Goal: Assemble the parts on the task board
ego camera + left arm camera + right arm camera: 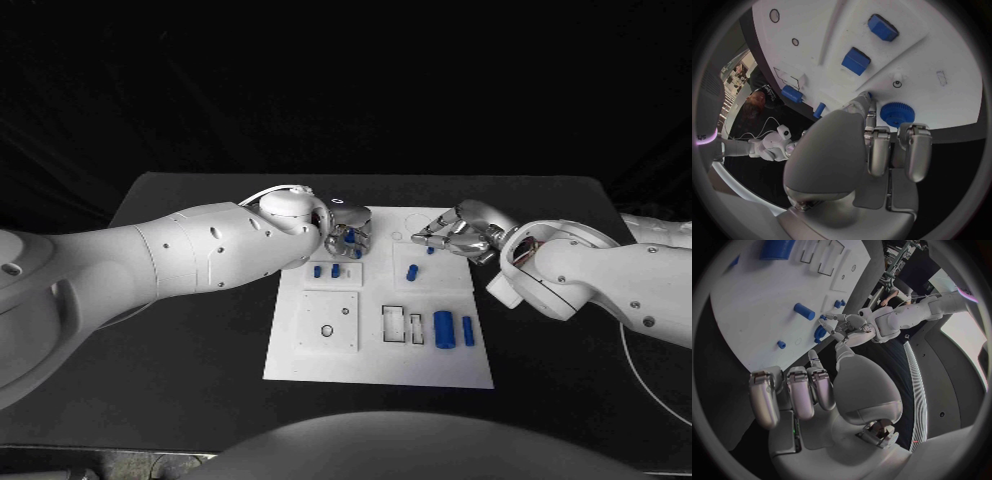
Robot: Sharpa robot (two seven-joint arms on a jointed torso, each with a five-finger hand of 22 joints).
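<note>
The white task board (378,355) lies in the middle of the table. My left hand (343,228) hangs over its far left corner and is closing on a round blue gear (897,114) with thumb and curled fingers (879,145). Two short blue pegs (326,270) stand just in front of that hand. A blue cylinder (413,272) lies mid-board, and two more blue cylinders (453,328), one large and one thin, lie at the near right. My right hand (459,235) hovers over the far right corner, fingers (792,395) curled in with nothing in them. A small blue stud (781,344) lies near it.
The board has an oval hole (326,331) in a raised square at the near left and rectangular slots (401,323) beside the blue cylinders. Black table (173,330) surrounds the board. A thin white cable (646,375) runs along the right side.
</note>
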